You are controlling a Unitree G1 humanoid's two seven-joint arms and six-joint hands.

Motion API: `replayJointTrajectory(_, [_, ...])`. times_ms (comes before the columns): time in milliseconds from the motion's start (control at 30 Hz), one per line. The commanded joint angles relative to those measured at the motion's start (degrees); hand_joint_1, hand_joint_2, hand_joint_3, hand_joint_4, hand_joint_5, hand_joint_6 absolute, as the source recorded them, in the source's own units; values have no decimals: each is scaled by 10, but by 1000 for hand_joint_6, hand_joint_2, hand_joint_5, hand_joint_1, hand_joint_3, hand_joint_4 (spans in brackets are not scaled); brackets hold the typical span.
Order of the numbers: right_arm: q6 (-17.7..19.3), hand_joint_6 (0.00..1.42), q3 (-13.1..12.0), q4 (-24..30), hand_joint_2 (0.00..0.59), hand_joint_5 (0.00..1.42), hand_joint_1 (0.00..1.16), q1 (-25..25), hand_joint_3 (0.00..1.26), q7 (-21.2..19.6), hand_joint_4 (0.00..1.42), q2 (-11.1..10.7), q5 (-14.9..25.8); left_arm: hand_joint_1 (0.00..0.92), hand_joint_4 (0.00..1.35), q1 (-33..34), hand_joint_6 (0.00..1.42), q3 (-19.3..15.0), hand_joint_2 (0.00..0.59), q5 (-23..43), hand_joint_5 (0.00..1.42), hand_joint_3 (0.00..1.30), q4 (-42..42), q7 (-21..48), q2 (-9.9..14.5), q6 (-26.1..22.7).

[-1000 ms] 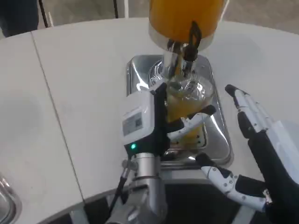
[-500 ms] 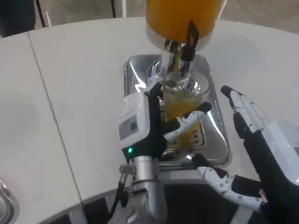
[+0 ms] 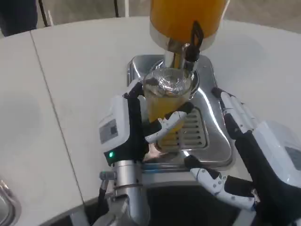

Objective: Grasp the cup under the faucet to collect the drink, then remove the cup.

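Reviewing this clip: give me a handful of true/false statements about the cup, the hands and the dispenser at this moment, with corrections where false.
1. The left hand holds the cup. True.
2. The cup is empty. False: it holds orange drink.
3. The right hand grips the faucet. False: it is open beside the tray, holding nothing.
4. The dispenser tank holds orange liquid. True.
5. The cup lies on its side on the white table. False: it is upright over the metal tray, in the left hand.
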State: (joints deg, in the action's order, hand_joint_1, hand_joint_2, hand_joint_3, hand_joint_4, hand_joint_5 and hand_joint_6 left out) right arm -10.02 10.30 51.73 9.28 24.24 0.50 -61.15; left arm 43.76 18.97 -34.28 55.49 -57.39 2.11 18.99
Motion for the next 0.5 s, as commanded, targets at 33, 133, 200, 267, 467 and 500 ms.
replayJointTrajectory(33, [9, 129, 5, -2, 366, 14, 552, 2, 0, -14, 0, -5, -2, 549, 1179, -17, 1424, 3, 81, -11, 1424, 1151, -33, -8, 10, 21])
replayJointTrajectory(133, [8, 129, 11, -5, 366, 14, 552, -1, 0, -14, 0, -6, -5, 550, 1179, -36, 1424, 0, 80, -13, 1424, 1159, -60, -3, 31, 27])
replayJointTrajectory(200, [11, 129, 17, -8, 366, 14, 552, -4, 0, -16, 0, -6, -7, 550, 1179, -47, 1424, -3, 80, -12, 1424, 1162, -78, 2, 45, 30])
replayJointTrajectory(267, [10, 129, 22, -11, 364, 14, 551, -9, 0, -18, 0, -4, -5, 550, 1179, -61, 1424, -8, 80, -14, 1424, 1162, -100, 5, 64, 27])
replayJointTrajectory(467, [10, 129, 27, -16, 361, 14, 547, -13, 0, -23, 0, -3, -5, 550, 1179, -91, 1424, -33, 80, -6, 1424, 1162, -150, 25, 92, 13])
replayJointTrajectory(500, [11, 129, 27, -17, 361, 14, 546, -12, 0, -27, 0, -4, -3, 550, 1179, -95, 1424, -35, 80, -7, 1424, 1162, -157, 28, 93, 12])
